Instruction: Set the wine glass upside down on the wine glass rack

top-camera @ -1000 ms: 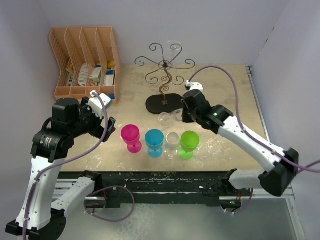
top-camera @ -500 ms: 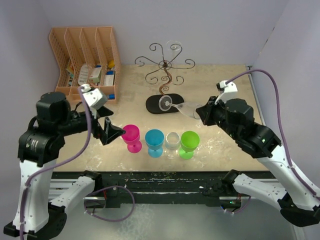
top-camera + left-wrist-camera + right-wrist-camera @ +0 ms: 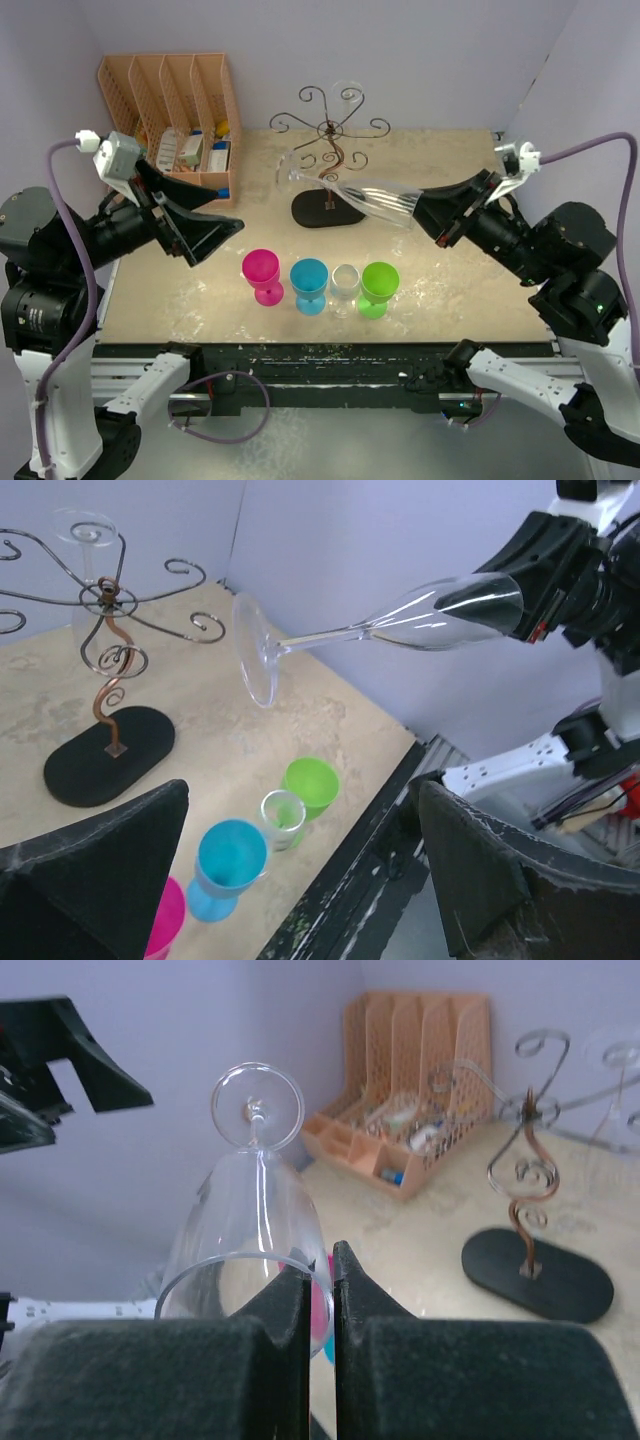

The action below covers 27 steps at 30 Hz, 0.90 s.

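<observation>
Top external view gave me the clearest reading of the wine glass (image 3: 350, 195). It lay nearly level in the air above the table (image 3: 450, 290), with its foot pointing left and its bowl to the right. From that camera the stem crossed over the black oval base (image 3: 312, 212) of the wine glass rack (image 3: 327, 128). The glass touched neither the base nor the wire arms, so it was not yet on the rack.

The right gripper (image 3: 432, 215) held the glass at the bowl. On the right wrist camera I saw both jaws closed together on the rim wall of the glass (image 3: 250, 1230), with the foot facing away from the lens.

On the left wrist camera the glass (image 3: 400, 620) hung in front of the wall, and its foot was to the right of the rack's scroll arms. A second clear glass (image 3: 85, 540) appeared to hang on a rear arm of the rack.

The left gripper (image 3: 232, 208) hovered over the left side of the table. Its jaws were spread wide and held nothing.

Four items stood in a row near the front edge: a pink cup (image 3: 262, 268), a blue cup (image 3: 309, 277), a small clear cup (image 3: 345, 282) and a green cup (image 3: 379, 282). A peach slotted organizer (image 3: 170, 100) sat in the rear left corner.
</observation>
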Each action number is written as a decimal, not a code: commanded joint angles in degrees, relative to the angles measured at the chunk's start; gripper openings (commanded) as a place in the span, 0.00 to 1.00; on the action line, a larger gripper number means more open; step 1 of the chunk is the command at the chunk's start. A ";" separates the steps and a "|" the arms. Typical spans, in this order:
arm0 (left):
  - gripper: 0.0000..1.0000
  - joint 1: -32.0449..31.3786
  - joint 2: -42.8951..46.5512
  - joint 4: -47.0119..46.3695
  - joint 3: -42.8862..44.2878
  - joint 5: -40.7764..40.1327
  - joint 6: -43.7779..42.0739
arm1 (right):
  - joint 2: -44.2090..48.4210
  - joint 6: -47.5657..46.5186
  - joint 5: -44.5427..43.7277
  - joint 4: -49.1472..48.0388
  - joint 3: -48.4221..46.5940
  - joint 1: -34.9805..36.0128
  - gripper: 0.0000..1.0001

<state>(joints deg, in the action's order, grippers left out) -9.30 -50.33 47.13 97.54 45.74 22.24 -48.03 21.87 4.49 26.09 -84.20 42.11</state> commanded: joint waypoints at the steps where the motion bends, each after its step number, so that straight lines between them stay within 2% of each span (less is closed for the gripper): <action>1: 1.00 1.36 -0.68 -14.06 -1.33 1.45 16.40 | -2.18 -3.12 -1.78 -12.94 -2.18 0.17 0.00; 3: 1.00 1.30 0.61 -22.48 -8.09 0.75 24.64 | -2.94 -3.35 -3.33 -20.65 -0.17 0.12 0.00; 6: 0.86 1.30 2.72 -40.93 -20.53 -0.89 36.72 | -4.01 -3.00 -4.56 -32.24 3.95 0.14 0.00; 8: 0.84 1.30 1.61 -49.93 -25.00 -2.99 42.44 | -6.07 -3.10 -4.79 -38.34 5.37 0.16 0.00; 11: 0.88 1.33 -4.81 -56.89 -23.07 -0.44 43.89 | -10.60 -3.26 -5.35 -44.89 5.25 0.15 0.00; 18: 0.88 1.32 -16.42 -65.18 -15.89 -3.34 47.61 | -18.91 -3.78 -8.31 -58.01 6.13 0.25 0.00; 27: 0.83 1.30 -26.96 -68.59 -8.77 -5.60 47.45 | -26.94 -3.42 -6.84 -62.90 3.48 0.26 0.00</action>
<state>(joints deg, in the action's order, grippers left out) -8.29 -75.22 -15.03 84.42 41.56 68.47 -74.00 18.61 -2.04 -27.68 -77.28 42.11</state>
